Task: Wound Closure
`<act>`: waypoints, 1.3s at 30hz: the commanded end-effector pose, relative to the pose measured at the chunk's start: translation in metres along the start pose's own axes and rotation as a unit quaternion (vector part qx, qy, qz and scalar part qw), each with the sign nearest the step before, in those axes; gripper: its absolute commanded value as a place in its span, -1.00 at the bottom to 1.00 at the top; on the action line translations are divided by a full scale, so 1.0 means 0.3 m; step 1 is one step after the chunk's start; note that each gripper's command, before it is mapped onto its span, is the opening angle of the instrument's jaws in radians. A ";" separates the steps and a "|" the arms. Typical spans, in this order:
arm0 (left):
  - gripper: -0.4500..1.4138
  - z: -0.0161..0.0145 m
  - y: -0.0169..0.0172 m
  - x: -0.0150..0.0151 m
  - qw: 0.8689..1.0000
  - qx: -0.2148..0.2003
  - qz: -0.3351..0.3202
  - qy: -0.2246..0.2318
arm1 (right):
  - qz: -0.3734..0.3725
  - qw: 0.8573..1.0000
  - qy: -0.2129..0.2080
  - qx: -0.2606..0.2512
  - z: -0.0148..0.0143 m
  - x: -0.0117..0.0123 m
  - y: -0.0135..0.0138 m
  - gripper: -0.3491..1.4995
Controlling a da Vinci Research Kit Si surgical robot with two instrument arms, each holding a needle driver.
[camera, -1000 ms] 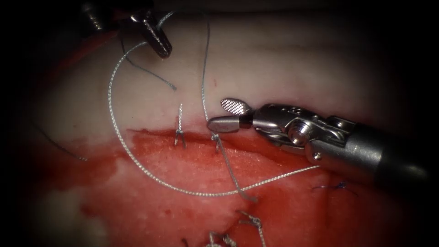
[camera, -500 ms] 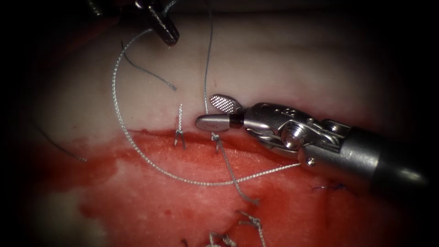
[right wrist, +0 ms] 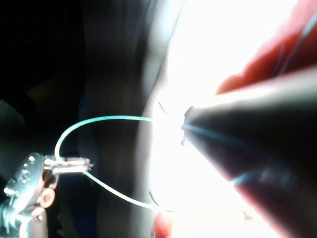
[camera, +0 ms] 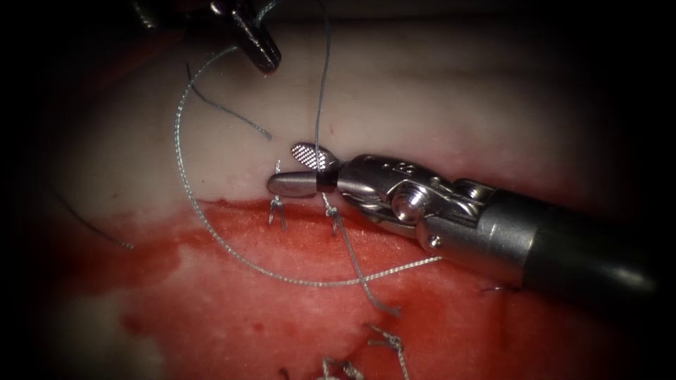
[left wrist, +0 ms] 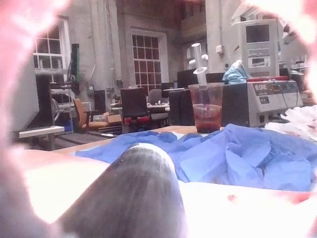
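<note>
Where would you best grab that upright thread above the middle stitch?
Probably just above the knot, where the thread rises straight, off the tissue. Come from the right, jaws either side: the right tool is open there, holding nothing; the left tool holds thread.

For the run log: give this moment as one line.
left tool: shut on thread | right tool: open around thread | needle: unseen
</note>
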 end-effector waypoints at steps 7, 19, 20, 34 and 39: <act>-1.00 -0.006 0.002 0.005 1.000 0.001 0.008 0.004 | -0.003 1.000 -0.006 0.001 0.0052 -0.0052 0.0007 0.98; -1.00 -0.007 0.004 0.006 1.000 -0.001 0.011 0.004 | -0.050 0.999 -0.009 -0.001 0.0073 -0.0051 0.0018 0.24; -1.00 -0.007 0.004 0.006 1.000 -0.001 0.011 0.004 | -0.056 0.998 -0.009 -0.001 0.0070 -0.0051 0.0016 -0.09; -1.00 -0.008 0.005 0.006 1.000 -0.002 0.017 0.006 | 0.051 0.999 -0.002 -0.002 0.0061 -0.0055 0.0007 -0.87; -1.00 -0.009 0.007 0.008 0.999 0.001 0.028 0.017 | 0.052 0.999 -0.002 0.004 0.0080 -0.0047 0.0042 0.85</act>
